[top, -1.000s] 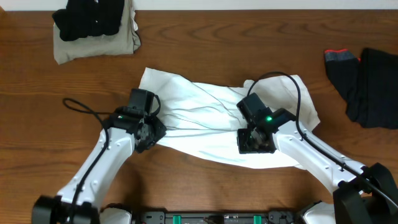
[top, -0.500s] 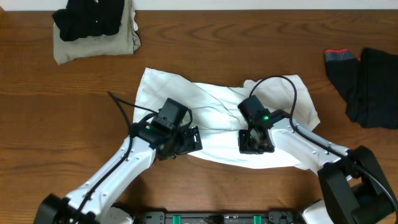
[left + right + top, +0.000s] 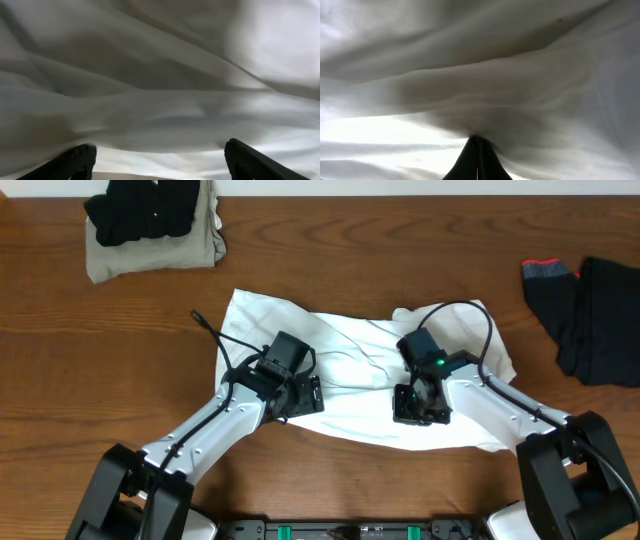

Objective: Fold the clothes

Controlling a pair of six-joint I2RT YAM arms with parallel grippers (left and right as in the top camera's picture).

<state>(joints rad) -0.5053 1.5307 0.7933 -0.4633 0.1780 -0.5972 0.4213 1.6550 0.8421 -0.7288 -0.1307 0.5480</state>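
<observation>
1. Overhead view: a large, thin, wrinkled white shirt (image 3: pixel 350 340) lies in the middle of the brown wooden worktop (image 3: pixel 100 400). It is bunched and creased, with a ragged outline. No clean fold line shows anywhere on it.
2. The left tool (image 3: pixel 305 395) sits over the left part of the white shirt. In the left wrist view its fingers (image 3: pixel 75 162) stand wide apart at the bottom corners, with cloth ahead and nothing between them. State: open, holding nothing.
3. The right tool (image 3: pixel 420 410) sits over the right part of the white shirt. In the right wrist view its dark fingertips (image 3: pixel 477 157) are pressed together and the cloth puckers in towards them. State: closed; judged to be a pinch on a ridge of the white shirt.
4. Other clothes:
   - At the far left, a flat khaki garment (image 3: pixel 130 265) has a black garment (image 3: pixel 140 210) heaped on top of it.
   - At the far right, a loose black garment (image 3: pixel 600 320) lies beside a dark piece with a red edge (image 3: pixel 548 272).
   - Both groups are well apart from the arms.
5. Progress, as judged: early.
   - The khaki garment looks folded and set aside.
   - The white shirt is not yet flattened or folded.
   - The black items at the right appear untouched.
6. What is left, as judged: spread the white shirt, fold it, then deal with the dark garments.
7. Risk, as judged: with only one tool gripping, a pull could drag the thin cloth askew and add wrinkles.
</observation>
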